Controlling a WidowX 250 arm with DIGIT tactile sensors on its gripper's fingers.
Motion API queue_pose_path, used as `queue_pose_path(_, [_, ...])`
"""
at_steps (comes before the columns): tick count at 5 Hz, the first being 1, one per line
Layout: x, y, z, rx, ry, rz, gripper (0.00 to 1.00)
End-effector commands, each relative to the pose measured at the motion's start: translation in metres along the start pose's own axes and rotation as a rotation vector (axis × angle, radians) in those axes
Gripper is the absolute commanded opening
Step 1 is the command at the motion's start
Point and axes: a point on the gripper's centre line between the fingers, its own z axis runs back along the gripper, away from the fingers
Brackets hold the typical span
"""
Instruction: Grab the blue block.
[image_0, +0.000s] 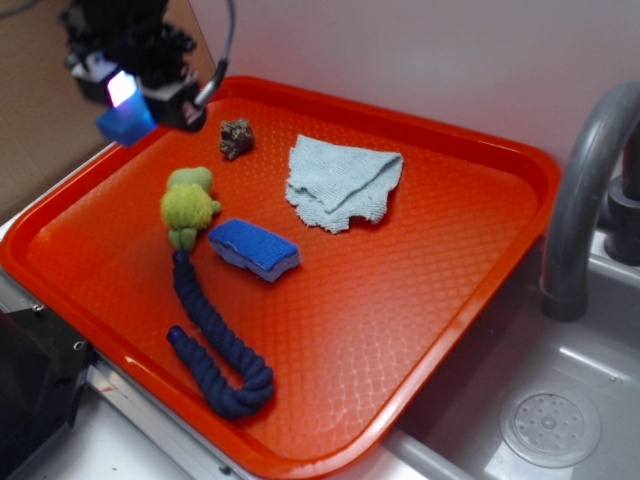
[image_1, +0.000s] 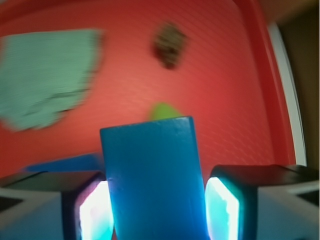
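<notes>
The blue block (image_1: 152, 175) is a smooth mid-blue rectangular block held between my two glowing pads (image_1: 222, 212). My gripper (image_1: 157, 210) is shut on it. In the exterior view my gripper (image_0: 135, 95) hangs above the far left corner of the orange tray (image_0: 400, 300), with the blue block (image_0: 125, 123) lifted clear of the tray surface.
On the tray lie a blue textured sponge (image_0: 254, 248), a dark navy braided rope (image_0: 218, 350), a green plush toy (image_0: 190, 205), a small brown lump (image_0: 236, 138) and a pale blue cloth (image_0: 342, 180). A grey faucet (image_0: 585, 190) and sink stand at the right.
</notes>
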Motion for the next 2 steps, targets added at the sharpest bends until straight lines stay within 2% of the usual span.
queue_pose_path(1, [-0.005, -0.030, 0.070, -0.127, -0.149, -0.349, 0.00])
queue_pose_path(2, [0.006, -0.014, 0.070, -0.149, -0.145, -0.258, 0.00])
